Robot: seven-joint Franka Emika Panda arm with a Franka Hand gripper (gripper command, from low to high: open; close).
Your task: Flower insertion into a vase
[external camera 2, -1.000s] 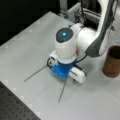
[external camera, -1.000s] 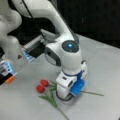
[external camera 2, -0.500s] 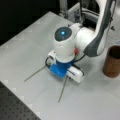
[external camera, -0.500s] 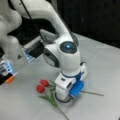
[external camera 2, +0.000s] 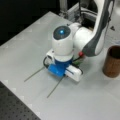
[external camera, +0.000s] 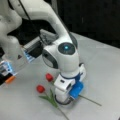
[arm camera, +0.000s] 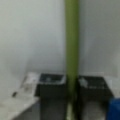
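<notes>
green stem (arm camera: 72,50) sits clamped between your pincer (arm camera: 72,90) fingers, low on the grey bench (external camera: 105,75) among the red tulips (external camera: 40,88); the brown vase (external camera 2: 113,61) stands apart, at a front view's right.

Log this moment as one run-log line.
gripper: down at table, shut on flower stem | flowers: lying flat | vase: upright, apart, no flower in it
</notes>
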